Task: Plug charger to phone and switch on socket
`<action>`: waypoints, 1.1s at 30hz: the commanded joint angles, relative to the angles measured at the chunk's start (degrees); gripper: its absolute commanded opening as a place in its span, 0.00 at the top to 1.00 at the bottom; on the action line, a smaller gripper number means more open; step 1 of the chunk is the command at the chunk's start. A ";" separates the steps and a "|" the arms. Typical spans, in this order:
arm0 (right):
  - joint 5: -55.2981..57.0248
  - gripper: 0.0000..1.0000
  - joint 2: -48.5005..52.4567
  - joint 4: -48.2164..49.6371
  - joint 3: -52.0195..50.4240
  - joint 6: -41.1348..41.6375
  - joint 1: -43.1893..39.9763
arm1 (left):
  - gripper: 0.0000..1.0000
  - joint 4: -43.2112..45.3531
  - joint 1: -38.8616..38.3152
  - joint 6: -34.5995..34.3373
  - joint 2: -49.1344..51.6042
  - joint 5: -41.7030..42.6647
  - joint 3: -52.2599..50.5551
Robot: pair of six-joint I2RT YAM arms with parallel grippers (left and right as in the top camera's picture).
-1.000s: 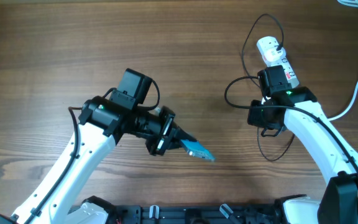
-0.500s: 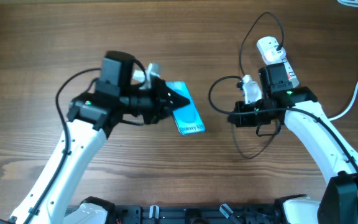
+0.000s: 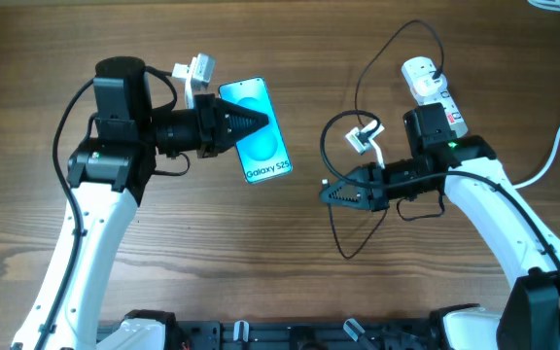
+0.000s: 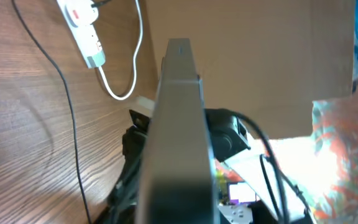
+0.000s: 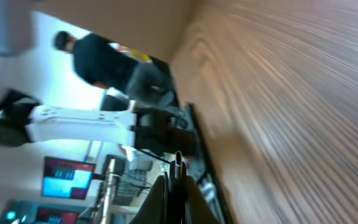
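1. Wood-grain bench lies under both arms. The left end effector is clamped on the phone, screen up.
2. The right end effector is pinched on the charger and points left. The phone sits up and left of it, across a gap of bare wood.
3. The phone's long axis runs far-to-near with a slight slant. Its text end is nearest the charger, so that end probably takes the plug.
4. The socket lies behind the right wrist, so the right arm is nearer to it.
5. Only the overhead view shows that gap. The left wrist view sees the phone edge-on, with the socket beyond. The right wrist view shows the charger as a thin black tip between closed fingers, with no phone in sight.
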 commanded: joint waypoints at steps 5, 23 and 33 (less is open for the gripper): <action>-7.19 0.96 0.31 1.16 -0.11 -3.28 7.39 | 0.96 1.05 0.35 5.20 5.33 8.50 0.94; -6.40 0.96 -1.01 36.13 2.14 34.49 14.82 | 0.96 11.98 0.37 5.18 7.91 13.49 0.94; 0.07 0.96 -2.78 46.53 2.14 45.77 15.41 | 0.96 11.98 0.35 4.74 7.91 13.40 0.94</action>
